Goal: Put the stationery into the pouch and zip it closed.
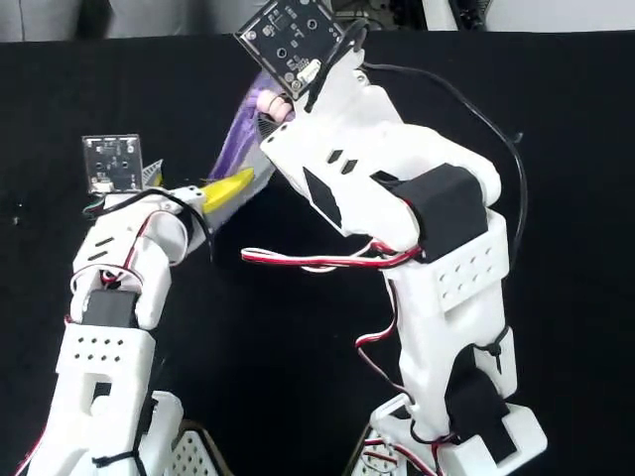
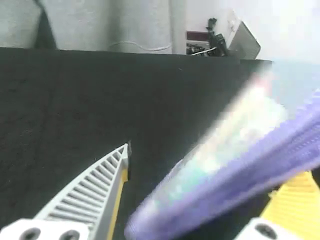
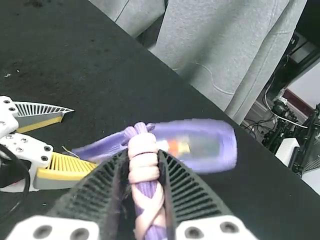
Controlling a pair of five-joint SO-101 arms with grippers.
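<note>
A purple pouch [image 1: 238, 139] hangs tilted above the black table, and coloured contents show through its clear side [image 3: 192, 146]. My right gripper [image 3: 143, 151] is shut on the pouch's pink-and-purple braided zip cord [image 3: 145, 175], holding it up at the upper end [image 1: 270, 104]. My left gripper [image 1: 193, 180] sits at the pouch's lower end with its fingers spread. The pouch [image 2: 235, 170] lies close against the yellow finger [image 2: 295, 197], while the grey finger [image 2: 100, 185] stands well apart from it. From the right wrist view, both left fingers [image 3: 62, 167] show at the left, the yellow one at the pouch's lower end.
The black table [image 1: 556, 129] stretches all around the arms. Red and white cables [image 1: 317, 260] loop off the right arm. A grey curtain [image 3: 225, 45] and equipment [image 2: 220, 40] lie beyond the table's far edge.
</note>
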